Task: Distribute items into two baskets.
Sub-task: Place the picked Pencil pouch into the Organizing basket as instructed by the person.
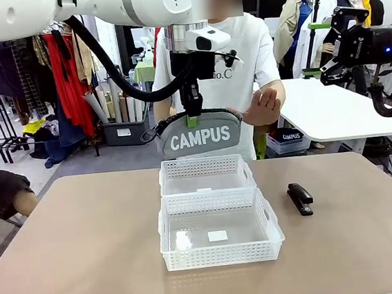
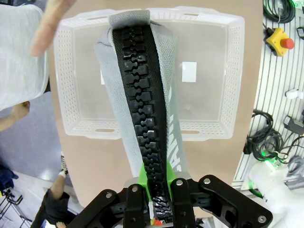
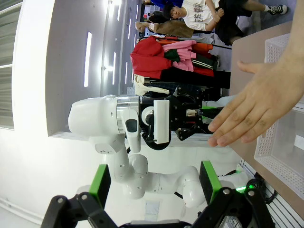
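1. On the tan table (image 1: 88, 254), at its middle: two white lattice baskets touching end to end, the far basket (image 1: 205, 165) and the near basket (image 1: 220, 254).
2. Above the far basket, clear of the table: grey "CAMPUS" pouch (image 1: 200, 137), hanging with its zip edge up.
3. At the pouch's top edge: left gripper (image 1: 192, 119), fingers pinching the zip seam.
4. High at the right, well apart from the baskets: right gripper (image 3: 154, 183), fingers spread wide, nothing between them.
5. Just beside the pouch's right end: person's hand (image 1: 265, 105), held open.
6. Right of the near basket, flat on the table: black stapler (image 1: 299, 199).
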Motion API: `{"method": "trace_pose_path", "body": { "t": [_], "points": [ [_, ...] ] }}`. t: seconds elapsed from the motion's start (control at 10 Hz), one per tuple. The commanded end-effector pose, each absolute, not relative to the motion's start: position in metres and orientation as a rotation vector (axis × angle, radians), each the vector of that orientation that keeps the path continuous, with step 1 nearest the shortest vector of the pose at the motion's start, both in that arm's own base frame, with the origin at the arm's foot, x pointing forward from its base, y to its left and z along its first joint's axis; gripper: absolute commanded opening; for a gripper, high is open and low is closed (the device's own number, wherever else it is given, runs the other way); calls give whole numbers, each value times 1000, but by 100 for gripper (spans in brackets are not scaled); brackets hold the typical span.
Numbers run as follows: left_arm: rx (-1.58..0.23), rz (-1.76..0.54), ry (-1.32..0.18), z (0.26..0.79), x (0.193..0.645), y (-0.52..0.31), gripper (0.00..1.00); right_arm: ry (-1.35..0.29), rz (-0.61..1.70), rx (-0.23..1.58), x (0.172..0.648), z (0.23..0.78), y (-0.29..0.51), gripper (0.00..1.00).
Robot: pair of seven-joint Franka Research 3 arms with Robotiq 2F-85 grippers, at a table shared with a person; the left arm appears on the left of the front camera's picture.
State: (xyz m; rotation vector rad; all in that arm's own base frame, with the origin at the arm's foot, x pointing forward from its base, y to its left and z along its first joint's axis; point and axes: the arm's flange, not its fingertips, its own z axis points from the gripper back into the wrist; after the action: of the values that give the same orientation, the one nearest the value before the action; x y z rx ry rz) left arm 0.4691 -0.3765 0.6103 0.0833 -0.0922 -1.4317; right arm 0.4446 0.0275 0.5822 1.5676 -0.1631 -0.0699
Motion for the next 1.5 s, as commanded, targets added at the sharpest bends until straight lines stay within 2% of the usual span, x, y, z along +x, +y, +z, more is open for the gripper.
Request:
{"method": "trace_pose_path", "body": {
  "t": [0.0, 1.4],
  "points": [
    [86, -1430, -95, 612, 468, -375, 0, -168, -70, 1571, 444, 584, 27, 100],
    [86, -1430, -95, 612, 468, -375, 0, -168, -70, 1571, 444, 584, 27, 100]
  ]
}}
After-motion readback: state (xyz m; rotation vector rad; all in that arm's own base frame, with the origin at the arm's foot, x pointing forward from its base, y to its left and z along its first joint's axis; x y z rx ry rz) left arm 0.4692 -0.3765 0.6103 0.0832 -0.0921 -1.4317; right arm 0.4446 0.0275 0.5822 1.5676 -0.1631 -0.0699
